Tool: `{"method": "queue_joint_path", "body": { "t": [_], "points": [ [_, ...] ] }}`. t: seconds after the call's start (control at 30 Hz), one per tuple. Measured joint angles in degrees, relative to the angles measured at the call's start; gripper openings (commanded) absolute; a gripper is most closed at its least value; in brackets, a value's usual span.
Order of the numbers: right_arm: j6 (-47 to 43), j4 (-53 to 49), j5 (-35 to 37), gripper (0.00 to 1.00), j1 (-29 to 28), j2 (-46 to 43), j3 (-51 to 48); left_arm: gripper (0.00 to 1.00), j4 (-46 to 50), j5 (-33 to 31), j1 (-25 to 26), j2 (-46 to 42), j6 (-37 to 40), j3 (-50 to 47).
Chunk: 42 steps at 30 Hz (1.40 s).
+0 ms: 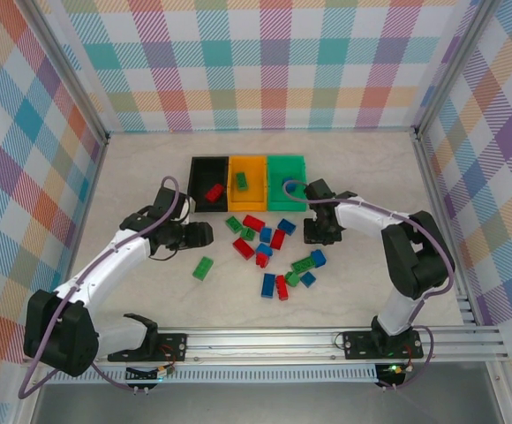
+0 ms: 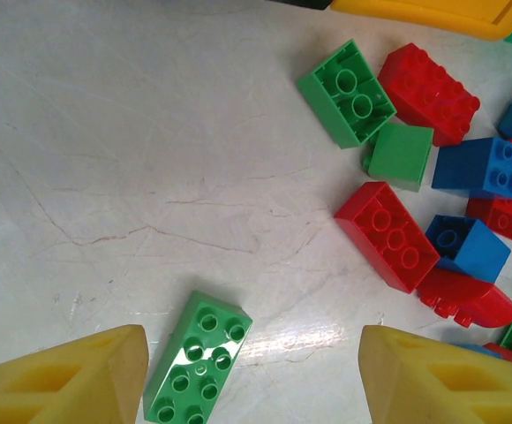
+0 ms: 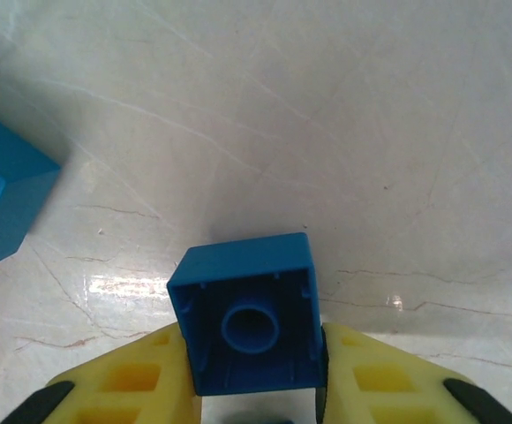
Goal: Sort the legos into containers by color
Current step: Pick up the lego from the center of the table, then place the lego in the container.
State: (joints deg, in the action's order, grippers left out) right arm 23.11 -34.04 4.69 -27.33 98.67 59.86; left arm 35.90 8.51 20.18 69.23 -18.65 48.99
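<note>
The right tool point(image 3: 254, 375) was clenched on a small blue brick point(image 3: 249, 311), pinching its flat sides with the hollow underside facing the wrist. It stood just below the green bin point(image 1: 286, 161) at upper middle, likely bound there, since a red brick lay in the black bin point(image 1: 208, 162) and a green one in the orange-yellow bin point(image 1: 247, 162). The left tool point(image 2: 254, 371) hung released over a lone green brick point(image 2: 199, 358), left of the pile of legos point(image 1: 274, 252) on the counter point(image 1: 150, 177), seemingly lined up to take it next.
</note>
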Motion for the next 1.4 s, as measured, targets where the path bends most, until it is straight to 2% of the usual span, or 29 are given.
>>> {"method": "queue_joint_path", "body": {
  "t": [0.23,0.5,0.7,0.87,0.97,1.17,1.4],
  "points": [
    [-0.1,-0.8,-0.9,0.3,0.0,-0.2,1.4,0.64,0.1,0.0,0.0,-0.1,0.0,-1.0],
    [-2.0,-2.6,-2.3,0.32,0.0,0.8,14.6,0.64,-0.1,0.8,0.0,0.2,-1.5,-2.6],
    [-3.3,-3.8,-3.0,0.36,0.0,9.2,28.6,0.64,0.1,1.6,0.6,1.5,-2.6,-4.0],
    [-4.6,-6.1,-3.3,0.51,0.0,18.1,39.5,0.64,0.5,1.5,1.7,1.6,-3.3,-4.7],
    [-5.1,-7.3,-3.3,0.53,0.0,20.9,43.3,0.65,1.4,1.4,2.0,1.6,-3.7,-5.0],
    [-5.2,-7.1,-4.6,0.53,0.1,20.3,41.6,0.65,1.8,1.3,2.5,2.9,-4.3,-5.4],
    [-5.0,-5.3,-5.9,0.54,0.1,11.3,26.5,0.63,1.8,1.1,4.1,9.7,-4.3,-5.4]
  ]
}}
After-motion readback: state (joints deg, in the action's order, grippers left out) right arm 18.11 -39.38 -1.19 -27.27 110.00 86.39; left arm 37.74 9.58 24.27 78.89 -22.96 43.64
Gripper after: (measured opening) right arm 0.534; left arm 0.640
